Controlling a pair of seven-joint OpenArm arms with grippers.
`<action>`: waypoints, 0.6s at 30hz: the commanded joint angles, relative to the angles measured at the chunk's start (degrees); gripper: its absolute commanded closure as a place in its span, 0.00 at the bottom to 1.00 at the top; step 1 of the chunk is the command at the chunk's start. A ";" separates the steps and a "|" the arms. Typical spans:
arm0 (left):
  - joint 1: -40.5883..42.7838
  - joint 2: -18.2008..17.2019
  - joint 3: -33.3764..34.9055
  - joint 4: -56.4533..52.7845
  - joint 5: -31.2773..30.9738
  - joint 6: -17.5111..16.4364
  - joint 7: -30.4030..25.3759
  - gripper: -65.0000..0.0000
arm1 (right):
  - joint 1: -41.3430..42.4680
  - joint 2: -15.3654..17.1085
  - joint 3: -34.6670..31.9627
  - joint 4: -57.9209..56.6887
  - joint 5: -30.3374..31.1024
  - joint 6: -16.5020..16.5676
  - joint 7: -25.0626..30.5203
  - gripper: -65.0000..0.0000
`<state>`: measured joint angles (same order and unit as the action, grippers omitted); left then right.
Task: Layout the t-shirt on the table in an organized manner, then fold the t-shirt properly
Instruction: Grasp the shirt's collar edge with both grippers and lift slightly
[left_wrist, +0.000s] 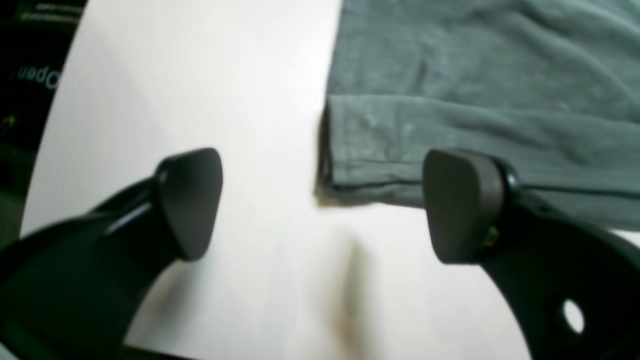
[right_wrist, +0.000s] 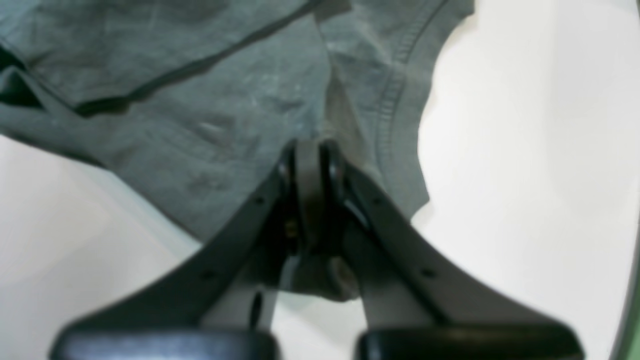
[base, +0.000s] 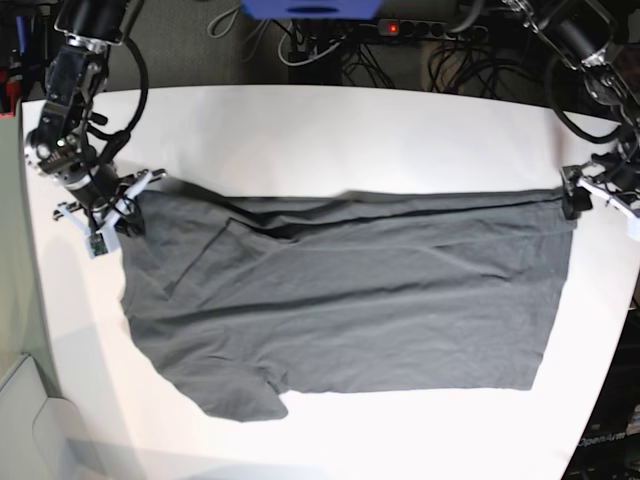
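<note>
Right claw (right_wrist: 311, 167) gripped the shirt (base: 350, 300) near its collar while the left claw (left_wrist: 320, 205) gaped empty beside its hem corner, so the layout step likely next needed that corner grasped.

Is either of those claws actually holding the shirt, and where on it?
Yes: the right gripper is shut on the t-shirt, pinching a fold of cloth beside the neckline. The left gripper is open at the hem corner, holding nothing.

My wrist views are soft and blurred; my left gripper (left_wrist: 320, 205) fingers (left_wrist: 192, 200) sit out of focus, with a smeared brownish shadow on the table (left_wrist: 200, 75). The white top glares, washed out. The base view is sharper, evenly lit, bowed at its edges.
</note>
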<state>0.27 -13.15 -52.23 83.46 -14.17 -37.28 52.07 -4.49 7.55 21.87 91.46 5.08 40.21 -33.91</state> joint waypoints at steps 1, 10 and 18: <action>-0.84 -1.14 -0.12 0.80 -0.64 0.22 -1.22 0.05 | 0.84 0.40 0.15 1.16 0.68 -0.21 0.99 1.00; -0.93 -0.79 4.45 -3.68 4.28 0.22 -5.96 0.05 | 0.93 0.14 -0.02 1.16 0.68 -0.21 0.90 1.00; -0.93 -0.79 5.15 -5.18 4.46 0.22 -6.76 0.05 | 1.02 0.14 -0.02 1.07 0.68 -0.21 0.90 1.00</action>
<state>0.08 -12.84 -46.92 77.45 -9.17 -36.91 46.46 -4.43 7.11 21.78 91.46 4.91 40.21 -34.37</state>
